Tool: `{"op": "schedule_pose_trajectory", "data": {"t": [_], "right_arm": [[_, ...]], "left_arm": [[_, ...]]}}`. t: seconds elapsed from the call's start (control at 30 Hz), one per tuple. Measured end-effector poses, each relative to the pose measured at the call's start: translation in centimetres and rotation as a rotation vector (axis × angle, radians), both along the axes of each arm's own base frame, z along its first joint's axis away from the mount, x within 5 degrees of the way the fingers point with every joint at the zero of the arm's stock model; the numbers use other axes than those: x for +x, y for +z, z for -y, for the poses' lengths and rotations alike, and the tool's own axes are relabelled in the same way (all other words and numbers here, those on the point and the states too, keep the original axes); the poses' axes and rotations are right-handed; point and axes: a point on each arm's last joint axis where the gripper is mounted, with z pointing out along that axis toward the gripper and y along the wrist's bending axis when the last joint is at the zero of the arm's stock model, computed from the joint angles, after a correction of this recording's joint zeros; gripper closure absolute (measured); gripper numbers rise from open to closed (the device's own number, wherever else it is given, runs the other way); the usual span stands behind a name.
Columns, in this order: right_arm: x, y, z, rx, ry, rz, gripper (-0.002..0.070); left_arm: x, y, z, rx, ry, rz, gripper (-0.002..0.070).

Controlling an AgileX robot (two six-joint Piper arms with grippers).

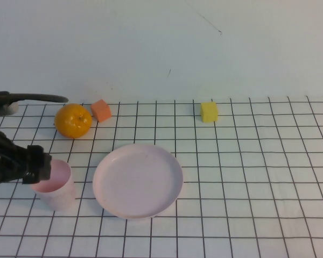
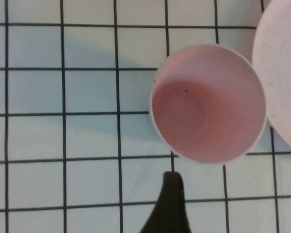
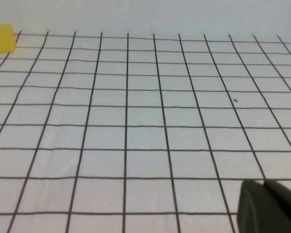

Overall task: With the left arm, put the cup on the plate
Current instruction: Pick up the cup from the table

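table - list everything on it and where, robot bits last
cup: 1, pale pink, upright, near left, just left of the plate
plate: 1, pale pink, near centre
orange: 1, orange, far left
block: 1, orange-red, right of the orange
cube: 1, yellow, far centre-right
table: 1, white with black grid
left gripper: 1, black, at the cup's left rim
right gripper: 1, black, only a corner visible in the right wrist view

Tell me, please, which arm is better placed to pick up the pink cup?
The left. Its pincer is at the cup, which stands upright beside the plate on the robot's left. The right pincer shows only in its wrist view, over bare grid far from the yellow block.
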Motion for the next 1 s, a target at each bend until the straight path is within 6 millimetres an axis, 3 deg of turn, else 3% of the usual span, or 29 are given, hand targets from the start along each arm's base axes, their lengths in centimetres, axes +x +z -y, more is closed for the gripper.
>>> {"op": "schedule_pose_trajectory", "data": {"t": [0.37,0.7,0.8,0.93,1.0], "right_arm": [[0.0,0.0,0.0,0.000,0.000,0.000,0.0678],[0.0,0.0,0.0,0.000,0.000,0.000,0.0678],[0.0,0.0,0.0,0.000,0.000,0.000,0.0678],[0.0,0.0,0.0,0.000,0.000,0.000,0.0678],[0.0,0.0,0.0,0.000,0.000,0.000,0.0678]], "left_arm": [[6.1,-3.6,-0.4,0.090,0.039,-0.103,0.0117],[8.2,-7.8,-0.4,0.115,0.038,-0.224,0.0130],[8.4,-8.6,-0.4,0.115,0.044,-0.247,0.0223],[8.4,-8.8,-0.4,0.115,0.044,-0.253,0.0501],[8.4,-8.8,-0.4,0.115,0.040,-0.251,0.0594]]}}
